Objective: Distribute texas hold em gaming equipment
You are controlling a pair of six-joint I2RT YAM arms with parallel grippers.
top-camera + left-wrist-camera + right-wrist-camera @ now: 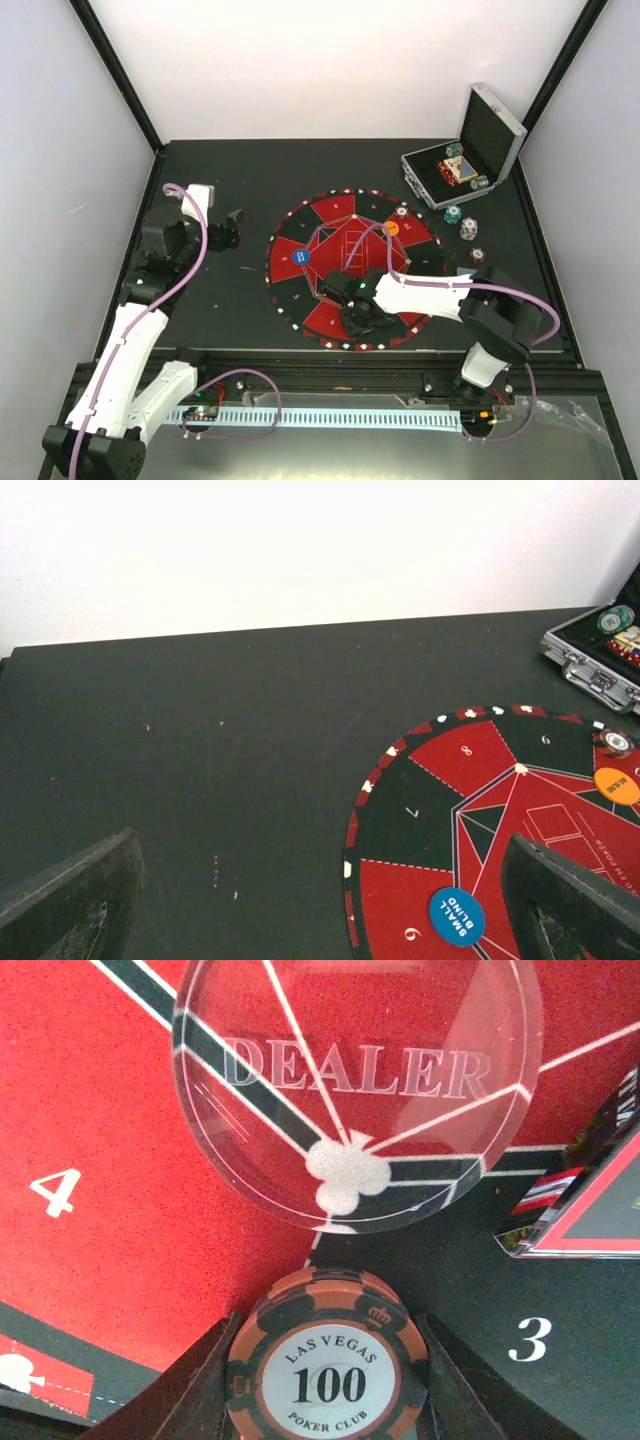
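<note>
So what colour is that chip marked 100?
The chip is brownish-red with dark edge stripes and a white centre, clearest in the right wrist view.

You can read DEALER on the clear disc (358, 1090), LAS VEGAS 100 POKER CLUB on the chip (328, 1375), SMALL BLIND on the blue disc (457, 916); the orange disc (617, 786) print is too blurred, possibly BLIND.

The 100 chip (328, 1370) is cut by the bottom edge, the clear dealer disc (358, 1090) by the top.

Brown-black 100 chip (327, 1375) faces up just beside clear DEALER disc (355, 1090)
</note>
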